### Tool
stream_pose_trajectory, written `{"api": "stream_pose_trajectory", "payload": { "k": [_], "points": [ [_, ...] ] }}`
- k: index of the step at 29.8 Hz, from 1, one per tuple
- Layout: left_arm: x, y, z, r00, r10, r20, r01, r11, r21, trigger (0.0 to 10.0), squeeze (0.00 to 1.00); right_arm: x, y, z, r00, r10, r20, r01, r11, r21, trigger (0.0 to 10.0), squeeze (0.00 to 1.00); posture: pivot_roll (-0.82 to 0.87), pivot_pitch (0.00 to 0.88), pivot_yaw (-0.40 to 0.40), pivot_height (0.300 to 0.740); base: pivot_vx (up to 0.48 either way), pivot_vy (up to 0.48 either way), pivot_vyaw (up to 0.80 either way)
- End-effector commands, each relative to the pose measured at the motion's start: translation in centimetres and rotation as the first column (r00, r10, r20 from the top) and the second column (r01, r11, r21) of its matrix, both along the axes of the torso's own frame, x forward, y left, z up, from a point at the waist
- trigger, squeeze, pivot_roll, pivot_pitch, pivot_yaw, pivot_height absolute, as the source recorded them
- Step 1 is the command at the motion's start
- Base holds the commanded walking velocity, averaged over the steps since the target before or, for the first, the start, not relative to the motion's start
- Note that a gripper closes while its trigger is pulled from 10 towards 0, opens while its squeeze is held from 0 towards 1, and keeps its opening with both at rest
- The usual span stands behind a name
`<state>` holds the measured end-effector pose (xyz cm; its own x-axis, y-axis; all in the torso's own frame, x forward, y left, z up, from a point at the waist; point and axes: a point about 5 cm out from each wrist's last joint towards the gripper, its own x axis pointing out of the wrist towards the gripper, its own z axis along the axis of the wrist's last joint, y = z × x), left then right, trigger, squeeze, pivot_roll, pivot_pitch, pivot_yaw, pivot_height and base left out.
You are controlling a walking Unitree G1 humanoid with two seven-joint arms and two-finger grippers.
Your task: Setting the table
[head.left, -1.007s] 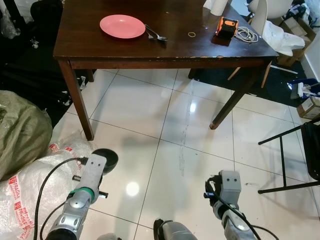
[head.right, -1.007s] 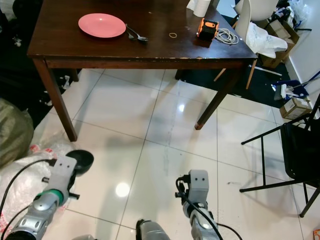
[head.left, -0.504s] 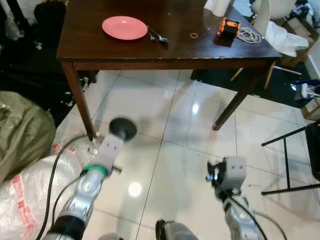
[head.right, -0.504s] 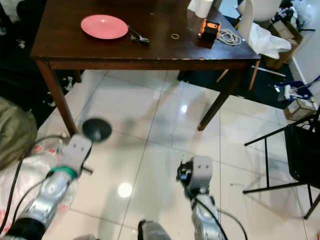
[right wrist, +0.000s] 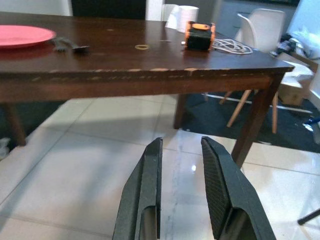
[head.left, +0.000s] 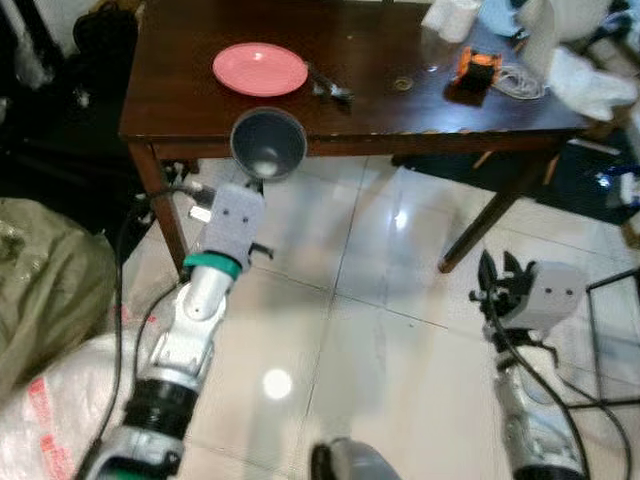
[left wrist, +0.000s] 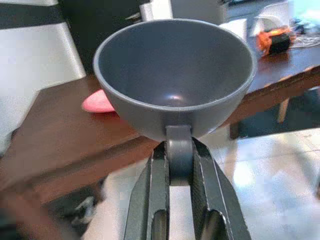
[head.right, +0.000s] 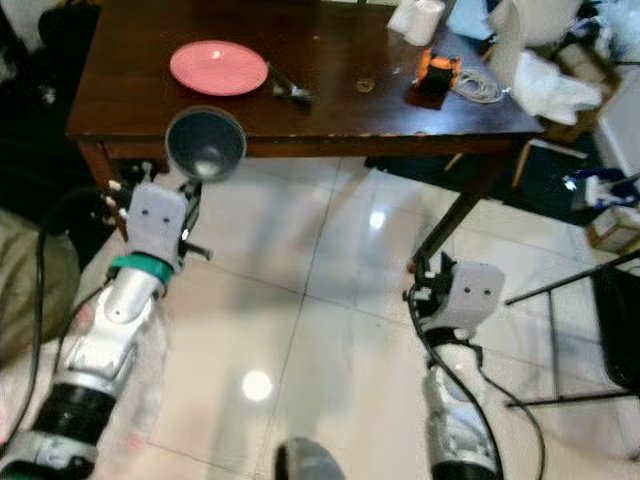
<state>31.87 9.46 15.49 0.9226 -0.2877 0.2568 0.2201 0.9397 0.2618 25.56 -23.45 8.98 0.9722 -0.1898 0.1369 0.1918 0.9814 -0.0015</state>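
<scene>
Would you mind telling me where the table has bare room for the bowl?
The left gripper holds the bowl. Free: the near strip of the table below the plate and cutlery, and its middle. Crowded: the far right corner, with tape measure, cable and rolls.

A dark grey bowl (head.left: 268, 143) is held up in the air by its handle, in front of the near edge of the brown table (head.left: 370, 100). Its open side tips toward the camera. It is empty. On the table, at the far left, lies a flat pink plate (head.left: 260, 69). Just right of the plate lies some silver cutlery (head.left: 330, 86).
</scene>
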Motion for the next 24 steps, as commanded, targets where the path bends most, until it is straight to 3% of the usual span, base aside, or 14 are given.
{"api": "stream_pose_trajectory", "payload": {
  "k": [1, 24],
  "points": [
    [-0.3, 0.5, 0.2, 1.0, 0.011, 0.004, -0.011, 1.0, 0.009, 10.0, 0.0, -0.1, 0.6, -0.1, 1.0, 0.006, -0.015, -0.006, 1.0, 0.015, 10.0, 0.0, 0.02, 0.001, -0.007, 0.74, 0.48, 0.0, 0.0],
    [-0.9, -0.7, 0.6, 0.999, -0.042, -0.002, 0.042, 0.999, 0.02, 10.0, 0.0, -0.2, 0.6, -0.1, 0.999, 0.001, -0.049, 0.001, 1.0, 0.025, 10.0, 0.0, 0.02, 0.004, -0.002, 0.74, 0.452, 0.0, 0.0]
  ]
}}
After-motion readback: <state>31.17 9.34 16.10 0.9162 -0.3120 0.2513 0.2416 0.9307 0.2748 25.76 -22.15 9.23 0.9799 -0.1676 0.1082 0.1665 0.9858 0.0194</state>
